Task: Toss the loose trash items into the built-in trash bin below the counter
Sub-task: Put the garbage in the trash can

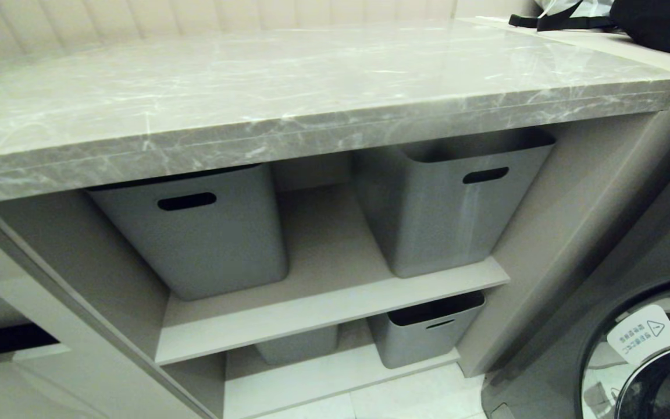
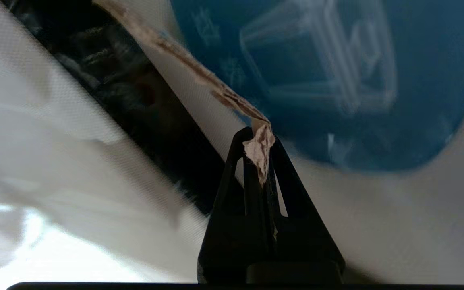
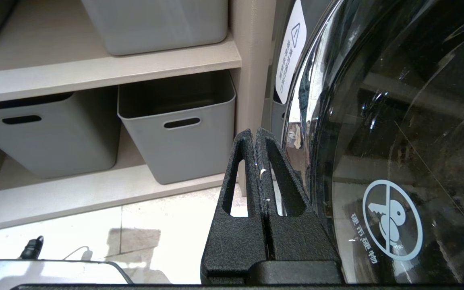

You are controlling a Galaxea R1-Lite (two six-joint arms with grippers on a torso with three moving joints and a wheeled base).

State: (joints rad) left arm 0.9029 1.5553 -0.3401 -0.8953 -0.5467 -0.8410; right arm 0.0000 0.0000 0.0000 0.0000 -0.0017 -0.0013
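One left claw (image 2: 258,139) pinches a crumpled brownish paper scrap (image 2: 259,149), its strip trailing toward the dark flap gap (image 2: 135,100) beside the round blue bin icon (image 2: 336,80); right claw (image 3: 256,135) closed, empty.

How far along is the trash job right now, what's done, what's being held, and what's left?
Done: the counter top shows no trash where the head view sees it. In hand: the left gripper is shut on a torn brownish paper scrap, right at the trash bin flap's round blue icon, beside a dark gap. Left: letting the scrap go into the bin. The right gripper is shut and empty, low beside the washing machine door.
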